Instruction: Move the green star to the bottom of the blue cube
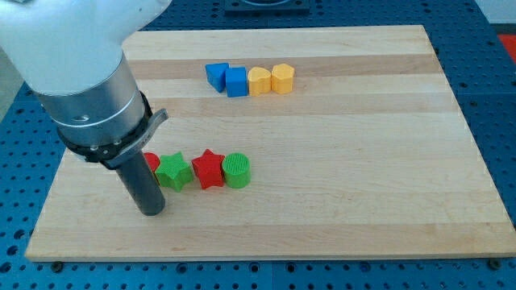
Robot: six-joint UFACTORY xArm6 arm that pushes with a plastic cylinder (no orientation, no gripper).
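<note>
The green star [173, 171] lies on the wooden board at the view's lower left. My tip [152, 211] rests on the board just below and left of the green star, close to it. The blue cube [236, 81] sits near the view's top centre, well above and to the right of the star. A red block [151, 163] shows partly behind my rod, touching the star's left side.
A red star [209, 168] and a green cylinder [237, 171] lie right of the green star in a row. A blue wedge-like block [216, 75], a yellow block [259, 81] and a yellow hexagon block [283, 78] flank the blue cube.
</note>
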